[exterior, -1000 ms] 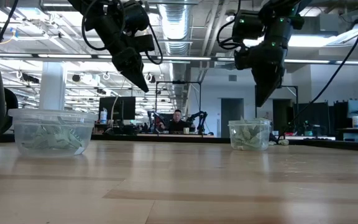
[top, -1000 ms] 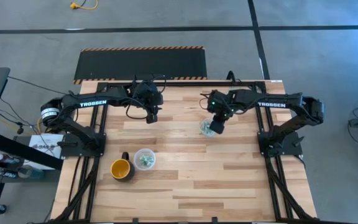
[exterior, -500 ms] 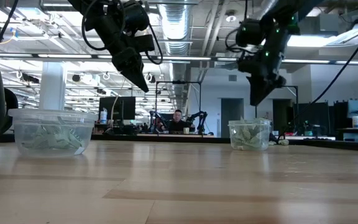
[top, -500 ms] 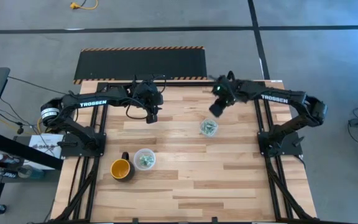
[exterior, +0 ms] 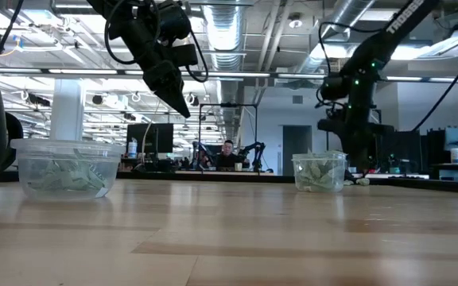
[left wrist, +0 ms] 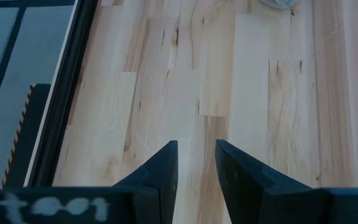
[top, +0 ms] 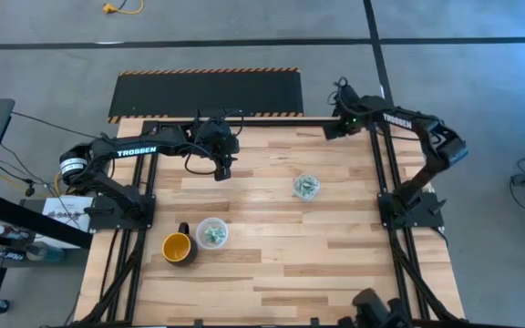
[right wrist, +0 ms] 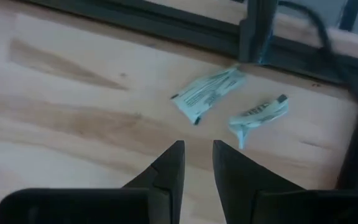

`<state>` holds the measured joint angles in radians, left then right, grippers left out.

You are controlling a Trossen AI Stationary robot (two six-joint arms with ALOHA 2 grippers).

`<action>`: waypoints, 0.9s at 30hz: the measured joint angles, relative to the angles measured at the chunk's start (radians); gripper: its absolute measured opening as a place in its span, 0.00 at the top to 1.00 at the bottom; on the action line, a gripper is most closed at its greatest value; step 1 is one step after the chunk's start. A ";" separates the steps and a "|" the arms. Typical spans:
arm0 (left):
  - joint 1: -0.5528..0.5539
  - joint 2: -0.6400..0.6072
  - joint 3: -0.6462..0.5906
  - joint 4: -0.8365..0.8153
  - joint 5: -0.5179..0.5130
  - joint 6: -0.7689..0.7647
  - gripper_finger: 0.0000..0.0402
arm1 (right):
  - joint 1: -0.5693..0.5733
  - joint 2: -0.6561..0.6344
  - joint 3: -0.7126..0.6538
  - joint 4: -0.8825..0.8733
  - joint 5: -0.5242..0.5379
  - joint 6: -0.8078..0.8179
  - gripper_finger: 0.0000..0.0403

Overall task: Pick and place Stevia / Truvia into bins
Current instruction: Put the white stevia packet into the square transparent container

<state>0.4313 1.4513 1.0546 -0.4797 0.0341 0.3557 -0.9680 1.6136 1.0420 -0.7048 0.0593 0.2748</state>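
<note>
1. while the right gripper (right wrist: 196, 163) hangs over the far right corner of the light wood plank table (top: 272, 255), its two dark fingers stand a little apart w/ nothing between them.
2. just past its fingertips lie two small pale green-and-white paper sachets: a flat one (right wrist: 207, 94) and a crumpled one (right wrist: 257, 116), near each other but apart, both on the tabletop beside the black frame rail (right wrist: 166, 25) at the table's edge.
3. left gripper (left wrist: 196, 163) hovers above the far left-centre of the table; fingers part-way apart, empty, bare wood below.
4. small round clear plastic cup (top: 305, 187) sits right of centre w/ green sachets inside; low view shows it too (exterior: 319, 172).
5. second clear plastic cup (top: 211, 234) stands nearer the front left, also w/ sachets in it, just beside a yellow-orange mug w/ handle (top: 178, 246); can't tell if they touch.
6. neither gripper is over a cup.
7. low view: a person (exterior: 227, 152) far back in the room behind the table.
</note>
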 joint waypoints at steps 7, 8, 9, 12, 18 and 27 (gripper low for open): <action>0.000 0.000 0.000 0.000 0.000 -0.005 0.76 | -0.088 0.072 0.000 0.032 -0.163 -0.013 0.78; 0.000 0.000 0.000 0.000 0.000 -0.008 0.76 | -0.096 0.077 0.000 0.038 -0.171 -0.012 0.76; 0.000 0.000 0.000 0.000 0.000 -0.008 0.76 | -0.103 0.080 0.000 0.043 -0.174 -0.010 0.75; 0.000 0.000 0.000 0.000 0.000 -0.001 0.76 | -0.122 0.089 0.000 0.065 -0.169 0.009 0.68; 0.000 0.000 0.000 0.000 0.001 0.001 0.76 | -0.153 0.089 0.001 0.110 -0.157 0.085 0.53; 0.000 0.000 0.000 0.000 0.001 0.000 0.76 | -0.139 0.096 0.002 0.103 -0.073 0.179 0.47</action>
<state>0.4316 1.4509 1.0546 -0.4796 0.0349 0.3558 -1.1068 1.7092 1.0435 -0.6019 -0.0137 0.4542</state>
